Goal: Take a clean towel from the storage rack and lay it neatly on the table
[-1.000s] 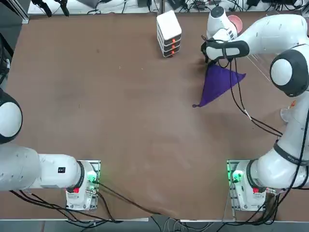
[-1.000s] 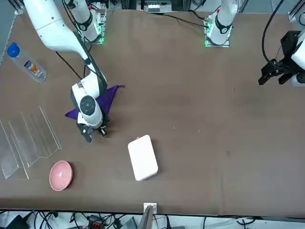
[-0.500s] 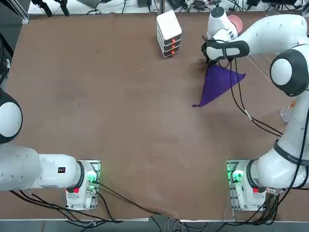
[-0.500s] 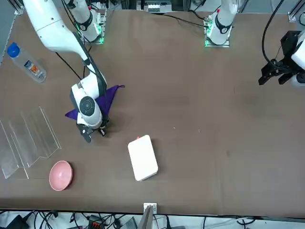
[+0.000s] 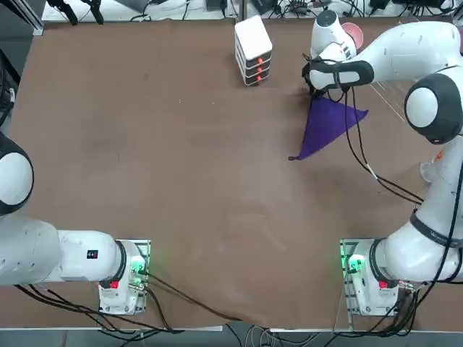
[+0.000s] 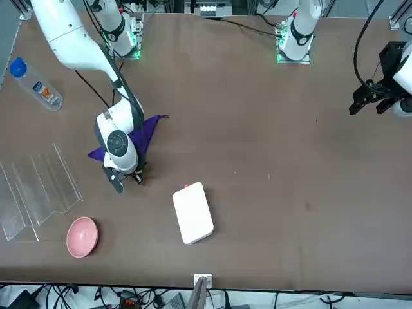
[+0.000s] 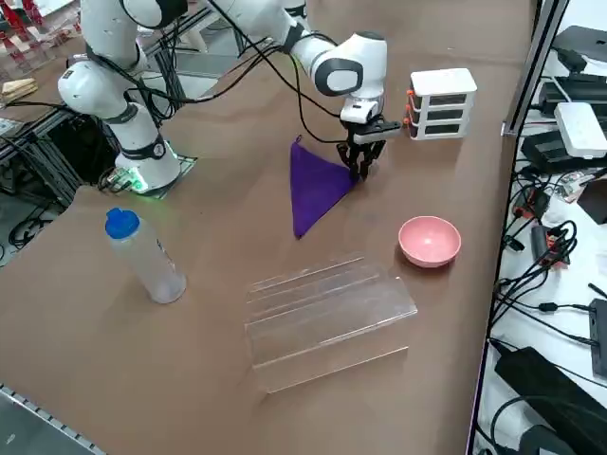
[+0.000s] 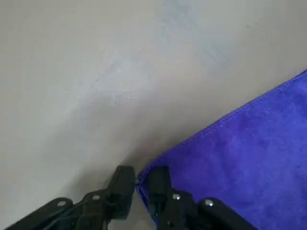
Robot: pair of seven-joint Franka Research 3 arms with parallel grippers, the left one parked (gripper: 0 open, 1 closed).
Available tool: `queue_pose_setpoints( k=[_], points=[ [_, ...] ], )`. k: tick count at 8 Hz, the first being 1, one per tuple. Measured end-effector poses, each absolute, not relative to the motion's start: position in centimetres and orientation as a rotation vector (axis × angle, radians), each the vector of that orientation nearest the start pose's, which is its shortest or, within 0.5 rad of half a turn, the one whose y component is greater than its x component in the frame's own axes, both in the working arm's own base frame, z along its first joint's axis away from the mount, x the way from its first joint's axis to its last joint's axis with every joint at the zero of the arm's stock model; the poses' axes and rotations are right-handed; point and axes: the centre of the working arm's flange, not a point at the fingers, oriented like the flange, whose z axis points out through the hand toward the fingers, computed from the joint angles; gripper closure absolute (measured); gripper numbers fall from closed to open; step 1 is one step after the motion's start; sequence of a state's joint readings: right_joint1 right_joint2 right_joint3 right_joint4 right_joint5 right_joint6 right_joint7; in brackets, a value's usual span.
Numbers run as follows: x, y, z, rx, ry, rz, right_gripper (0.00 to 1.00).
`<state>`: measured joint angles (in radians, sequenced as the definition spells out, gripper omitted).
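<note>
Looks like a thin, floppy purple towel (image 8: 240, 158), so super light but quick to crease. The right fingers (image 8: 141, 184) stand slightly apart at its corner; can't tell if they're gripping. It trails away from them across the desk (image 7: 218, 370). I'd pinch that corner.

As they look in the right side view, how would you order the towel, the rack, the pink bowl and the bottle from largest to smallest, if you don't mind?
1. Clear plastic rack
2. Purple towel; bottle: too alike to rank surely
3. Pink bowl
</note>
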<state>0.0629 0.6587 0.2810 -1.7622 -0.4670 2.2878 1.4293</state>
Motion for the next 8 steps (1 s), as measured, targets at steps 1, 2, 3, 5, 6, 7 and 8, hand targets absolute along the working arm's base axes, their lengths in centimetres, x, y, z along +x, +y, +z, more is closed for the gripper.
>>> queue_pose_setpoints(
  k=[1,2,3,5,6,7,8],
  points=[
    [62.19,19.75,19.57,-3.042,1.3,-0.119,0.75],
    [62.29,19.76,19.69,-3.04,1.301,-0.123,0.75],
    [62.38,19.77,19.79,-3.038,1.301,-0.126,0.76],
    [62.4,19.77,19.81,-3.038,1.3,-0.126,0.8],
    [62.4,19.77,19.81,-3.038,1.3,-0.126,0.81],
    [62.4,19.77,19.82,-3.038,1.3,-0.126,0.82],
    [62.4,19.78,19.82,-3.038,1.3,-0.126,0.85]
  ],
)
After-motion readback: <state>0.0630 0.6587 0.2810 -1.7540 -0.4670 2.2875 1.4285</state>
